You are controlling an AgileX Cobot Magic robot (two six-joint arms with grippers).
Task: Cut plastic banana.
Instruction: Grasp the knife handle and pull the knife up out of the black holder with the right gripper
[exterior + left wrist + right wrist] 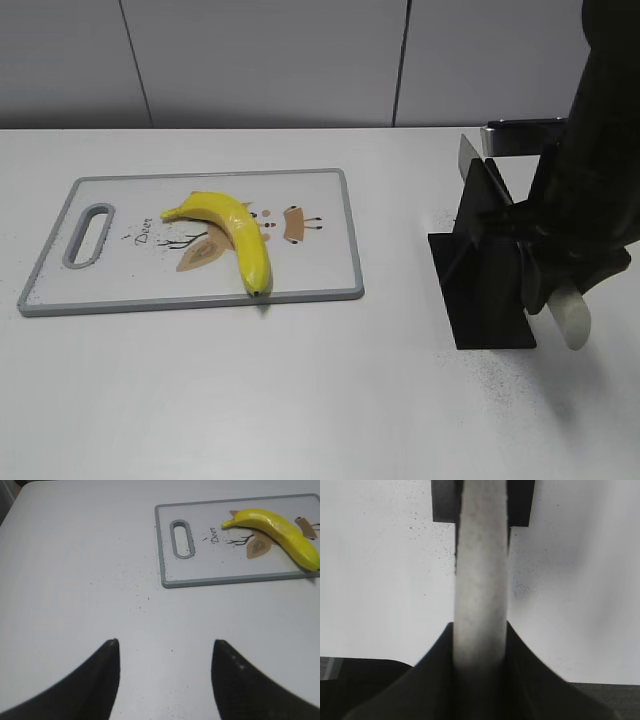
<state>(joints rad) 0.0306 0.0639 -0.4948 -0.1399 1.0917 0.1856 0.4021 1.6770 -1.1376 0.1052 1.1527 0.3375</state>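
From the outside camera, the banana (234,232) lies curved on the cutting board (330,285) at the left of the white table (300,400), its stem toward the far left near the board's handle slot (88,235) and its dark tip at the board's near edge. Well apart to the right stands a black knife stand (485,275), and my right gripper (545,290) is down beside it, clamped on a pale knife handle (572,318) that sticks out toward the near side; a grey blade (469,152) shows above the stand's far end. My left arm does not appear here. In my left wrist camera, my left gripper (165,652) hangs over bare table with its two dark fingers (102,680) wide apart and holding nothing; the board sits far right with the banana on it. In my right wrist camera, the fingers (535,685) press against both sides of the pale handle, which runs away toward the black stand at the far edge.
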